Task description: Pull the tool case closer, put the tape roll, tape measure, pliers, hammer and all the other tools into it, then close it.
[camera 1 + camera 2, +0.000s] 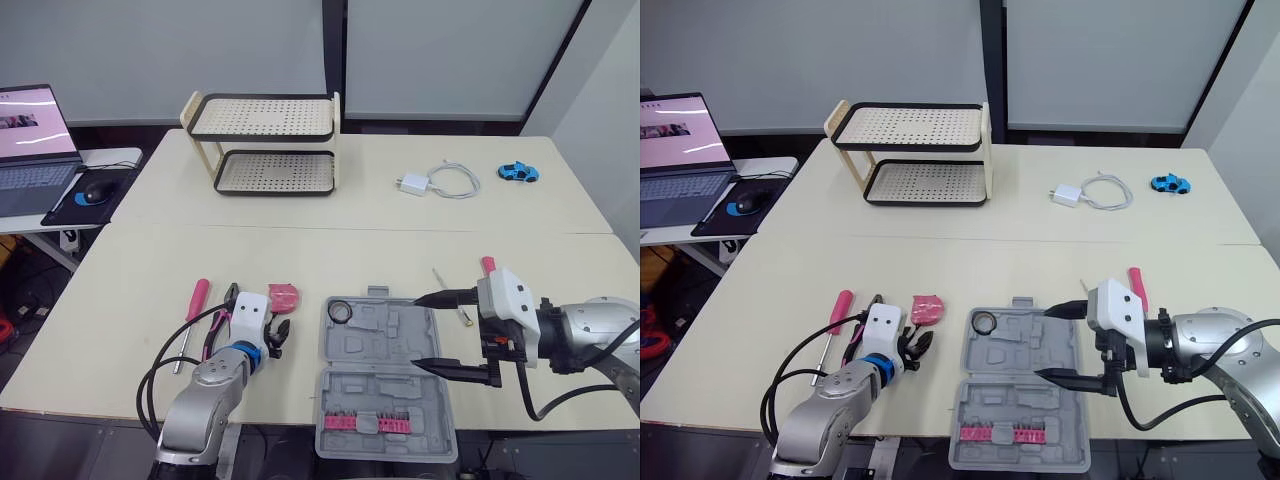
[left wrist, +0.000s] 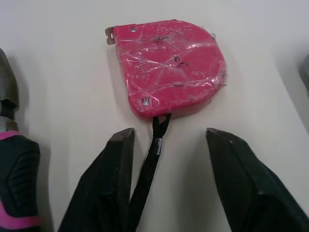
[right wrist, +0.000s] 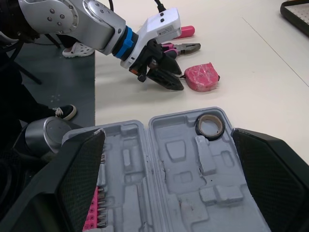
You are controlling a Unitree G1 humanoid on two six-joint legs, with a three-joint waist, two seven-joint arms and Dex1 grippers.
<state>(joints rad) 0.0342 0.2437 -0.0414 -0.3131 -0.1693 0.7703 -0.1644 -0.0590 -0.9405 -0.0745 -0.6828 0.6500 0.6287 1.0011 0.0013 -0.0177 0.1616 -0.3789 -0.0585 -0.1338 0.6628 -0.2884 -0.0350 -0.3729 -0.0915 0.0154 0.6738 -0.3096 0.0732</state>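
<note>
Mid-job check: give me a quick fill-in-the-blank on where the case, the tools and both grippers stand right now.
The tool case lies with its lid ____.
The only loose tool inside it is the ____.
The left gripper, fingers open, faces the pink ____.
The right gripper hangs above the case, fingers ____.
Missing words: open; tape roll; tape measure; open.
</note>
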